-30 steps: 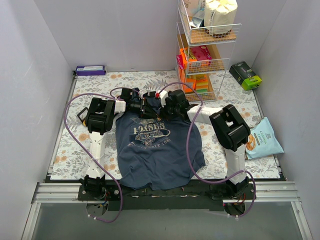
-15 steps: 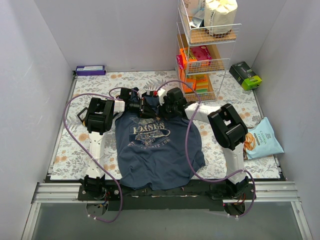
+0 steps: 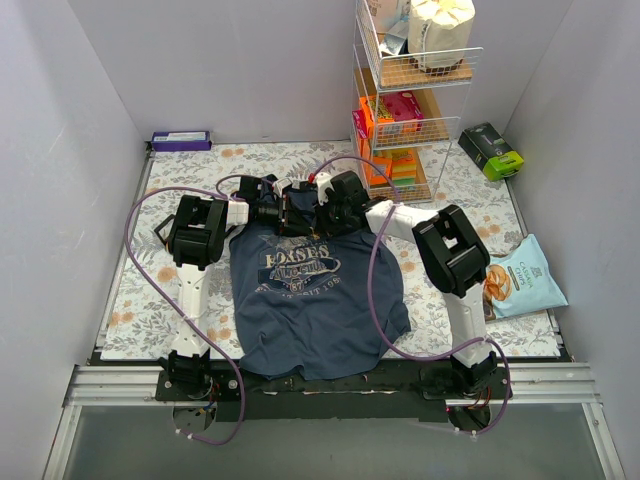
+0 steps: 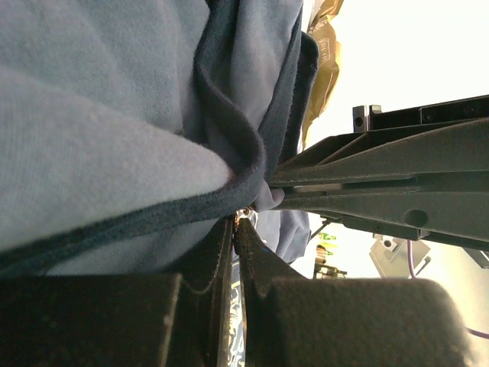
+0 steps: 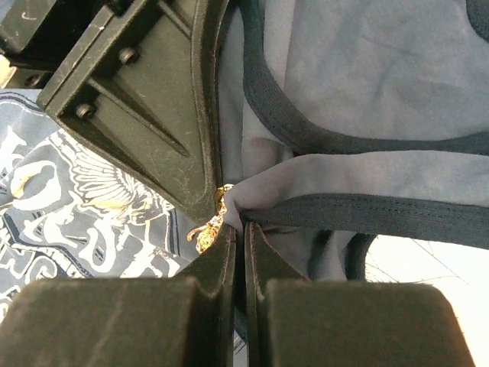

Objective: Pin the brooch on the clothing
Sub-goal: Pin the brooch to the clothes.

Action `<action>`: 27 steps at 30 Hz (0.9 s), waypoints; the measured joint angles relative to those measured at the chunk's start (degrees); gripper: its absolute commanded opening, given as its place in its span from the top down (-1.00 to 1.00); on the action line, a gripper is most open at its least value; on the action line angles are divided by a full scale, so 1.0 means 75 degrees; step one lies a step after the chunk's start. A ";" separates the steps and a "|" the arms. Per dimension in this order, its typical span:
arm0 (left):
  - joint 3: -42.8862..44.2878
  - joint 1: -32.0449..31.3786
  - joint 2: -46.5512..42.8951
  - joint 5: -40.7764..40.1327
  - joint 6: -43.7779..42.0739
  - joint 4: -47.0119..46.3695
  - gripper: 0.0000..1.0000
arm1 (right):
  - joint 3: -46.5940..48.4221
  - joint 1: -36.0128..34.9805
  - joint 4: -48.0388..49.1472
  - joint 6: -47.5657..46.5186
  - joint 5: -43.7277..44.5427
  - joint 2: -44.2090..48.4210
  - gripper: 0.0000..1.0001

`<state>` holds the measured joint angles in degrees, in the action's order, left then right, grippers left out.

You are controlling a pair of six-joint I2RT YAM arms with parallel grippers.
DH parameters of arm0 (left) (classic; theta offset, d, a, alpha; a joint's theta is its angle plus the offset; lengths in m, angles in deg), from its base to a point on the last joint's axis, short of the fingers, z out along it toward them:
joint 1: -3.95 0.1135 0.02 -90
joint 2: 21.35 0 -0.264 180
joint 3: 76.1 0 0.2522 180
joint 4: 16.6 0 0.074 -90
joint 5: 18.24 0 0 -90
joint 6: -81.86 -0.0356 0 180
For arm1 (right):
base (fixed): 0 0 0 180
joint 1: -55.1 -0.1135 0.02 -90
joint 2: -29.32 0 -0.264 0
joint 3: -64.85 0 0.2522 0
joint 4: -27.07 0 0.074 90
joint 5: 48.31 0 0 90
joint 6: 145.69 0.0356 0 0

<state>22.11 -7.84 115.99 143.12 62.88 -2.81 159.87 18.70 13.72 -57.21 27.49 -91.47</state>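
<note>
The clothing (image 3: 310,300), a navy tank top with a pale chest print, lies flat on the table, its neckline bunched up between both grippers. My left gripper (image 3: 296,212) comes in from the left and my right gripper (image 3: 318,212) from the right, tips almost touching. In the right wrist view the right gripper (image 5: 243,228) is shut on a fold of fabric just under the dark trim (image 5: 367,214). A small gold brooch (image 5: 208,229) sits beside it, at the tip of the left gripper's finger (image 5: 153,115). In the left wrist view the left gripper (image 4: 235,223) is shut, with a glint of the brooch (image 4: 243,213) at its tips.
A wire shelf rack (image 3: 410,100) with boxes stands just behind the grippers at the right. A green box (image 3: 492,150) and a snack bag (image 3: 525,275) lie further right, a purple box (image 3: 181,140) at the back left. Purple cables loop over the floral table cover (image 3: 130,300).
My right arm has edged left and a little away, bringing its gripper closer to the left one at the neckline. The left arm has barely moved.
</note>
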 measured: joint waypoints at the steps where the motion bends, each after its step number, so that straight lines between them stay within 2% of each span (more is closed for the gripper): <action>1: -0.0006 0.0000 -0.0009 -0.0006 -0.0020 0.0003 1.00 | 0.0064 0.0006 -0.0064 0.0047 -0.0003 -0.0032 0.97; 27: -0.0373 -0.0041 -0.0283 -0.0256 -0.0533 -0.0391 1.00 | 0.0799 0.0058 -0.1005 0.0600 0.0006 -0.0326 0.97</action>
<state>19.31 -8.14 113.87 141.19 58.88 -5.74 165.86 19.14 6.18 -52.71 27.53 -93.92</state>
